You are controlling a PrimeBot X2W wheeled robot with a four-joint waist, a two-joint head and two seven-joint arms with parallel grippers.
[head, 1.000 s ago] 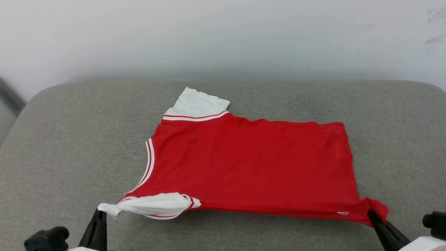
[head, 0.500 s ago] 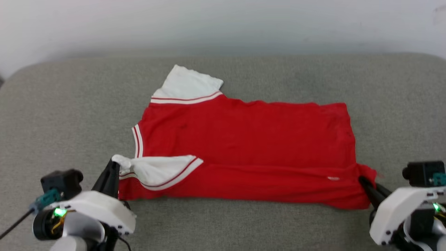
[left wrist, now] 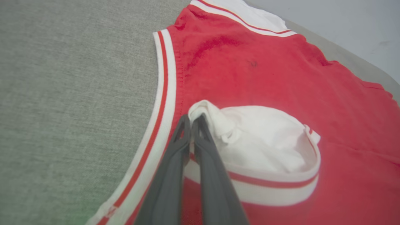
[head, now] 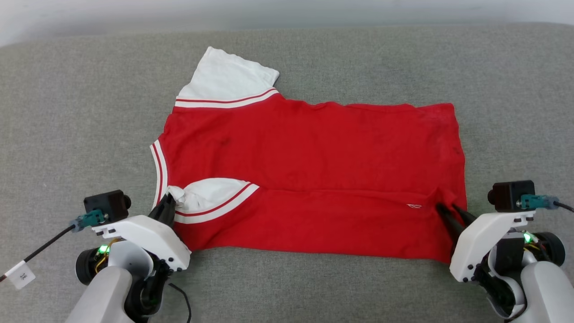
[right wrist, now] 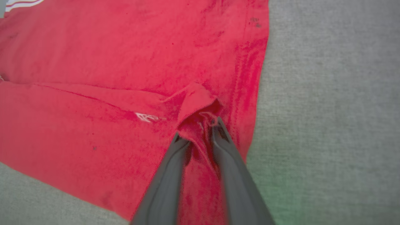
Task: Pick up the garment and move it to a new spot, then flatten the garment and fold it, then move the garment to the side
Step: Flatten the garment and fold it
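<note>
Fingers of left gripper (left wrist: 192, 120) pressed together, pinching white sleeve (left wrist: 259, 140) at 7 o'clock of red short-sleeved jersey garment (head: 314, 152); right gripper (right wrist: 198, 131) at 4 o'clock — fingers slightly parted, hem bunched between, grip unclear. Near side folded over onto the rest, on grey fabric cushion (head: 67, 112).

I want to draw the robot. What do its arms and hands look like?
The left gripper and right gripper each have two long dark fingers, white rounded shells, green lights, a black camera box and a teal plug. The left one's black cable carries a white tag.
</note>
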